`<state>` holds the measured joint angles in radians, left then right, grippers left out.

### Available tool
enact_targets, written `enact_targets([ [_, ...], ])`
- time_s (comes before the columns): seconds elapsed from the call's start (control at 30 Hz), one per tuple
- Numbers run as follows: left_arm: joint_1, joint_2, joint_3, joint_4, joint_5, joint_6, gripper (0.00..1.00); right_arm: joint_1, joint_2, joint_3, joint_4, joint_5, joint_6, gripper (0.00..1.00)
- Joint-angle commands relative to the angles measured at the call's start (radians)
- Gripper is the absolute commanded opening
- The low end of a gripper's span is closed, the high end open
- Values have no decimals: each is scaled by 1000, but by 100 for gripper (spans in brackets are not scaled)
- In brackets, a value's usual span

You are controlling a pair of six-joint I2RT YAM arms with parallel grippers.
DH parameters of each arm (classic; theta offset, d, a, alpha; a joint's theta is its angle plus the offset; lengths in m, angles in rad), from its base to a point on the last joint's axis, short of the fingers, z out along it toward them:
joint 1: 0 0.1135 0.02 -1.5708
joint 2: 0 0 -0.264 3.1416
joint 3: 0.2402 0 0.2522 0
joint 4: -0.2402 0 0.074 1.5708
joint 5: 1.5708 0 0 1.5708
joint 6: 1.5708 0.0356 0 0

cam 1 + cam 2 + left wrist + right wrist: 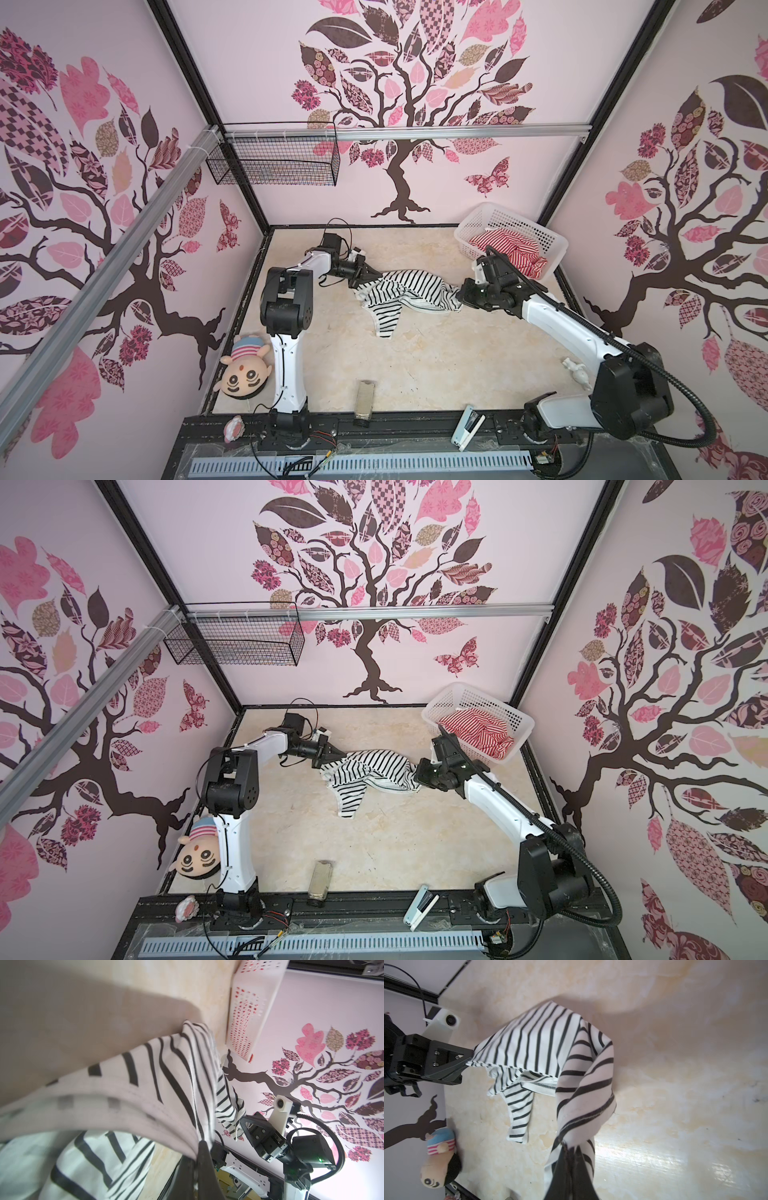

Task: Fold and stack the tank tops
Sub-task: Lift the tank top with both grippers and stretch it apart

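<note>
In both top views the black-and-white tank top (409, 286) (374, 769) sits just below the middle of the frame, stretched crumpled between the two arms over the pale marbled counter (436, 353). The left fingers (370, 272) are pressed together on its left edge. The left wrist view shows the stitched hem bunched into those fingers (204, 1159), and the right wrist view shows them (452, 1057) gripping the corner of the cloth. The right fingers (464, 293) pinch the opposite end, where the right wrist view shows the striped fabric twisted into a rope and clamped between them (571, 1169). A narrow part of the garment droops toward the lower part of the frame (whether it touches the counter cannot be told).

The red-and-white tank top (509, 249) lies heaped inside the white lattice basket (478, 224) at the upper right of the counter, behind the right arm and well apart from the striped one being held. Its red stripes show through the basket's holes in the left wrist view (245, 1014).

A plush doll head (245, 372) lies at the lower left beside the left arm's base, and a black wire basket (274, 162) hangs on the back wall at upper left.
</note>
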<state>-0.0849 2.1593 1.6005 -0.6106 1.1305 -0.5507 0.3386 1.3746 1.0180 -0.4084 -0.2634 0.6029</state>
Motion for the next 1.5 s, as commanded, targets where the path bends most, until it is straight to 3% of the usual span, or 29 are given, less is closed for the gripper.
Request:
enact_targets([
  [0.0, 62, -106, 85, -20, 51, 1, 0, -13, -38, 146, -32, -76, 7, 0],
  [0.27, 233, -324, 160, -43, 98, -67, 0, -16, -53, 411, -113, -146, 24, 0],
  [0.57, 376, -541, 167, -121, 223, -62, 0, -18, -178, 392, -87, -274, 116, 1],
  [0.77, 393, -600, 146, 31, 226, -192, 0, -16, -167, 409, -113, -266, 123, 2],
  [0.9, 393, -515, 209, 70, 187, -220, 0, -27, -93, 424, -77, -283, 141, 2],
  [1.0, 391, -386, 329, -60, 117, -108, 0, -53, -2, 435, -3, -335, 165, 2],
  [1.1, 366, -205, 593, -355, -55, 146, 0, -97, 120, 465, 99, -405, 221, 2],
  [1.23, 344, 69, 931, -434, -150, 175, 0, -134, 357, 652, 141, -469, 257, 1],
  [1.3, 341, 91, 944, -365, -209, 167, 0, -141, 462, 790, 103, -489, 255, 0],
  [1.4, 337, 89, 958, -304, -130, 121, 0, -142, 533, 949, 56, -502, 245, 0],
  [1.47, 330, 47, 922, -288, -86, 128, 0, -142, 509, 961, 73, -500, 234, 0],
])
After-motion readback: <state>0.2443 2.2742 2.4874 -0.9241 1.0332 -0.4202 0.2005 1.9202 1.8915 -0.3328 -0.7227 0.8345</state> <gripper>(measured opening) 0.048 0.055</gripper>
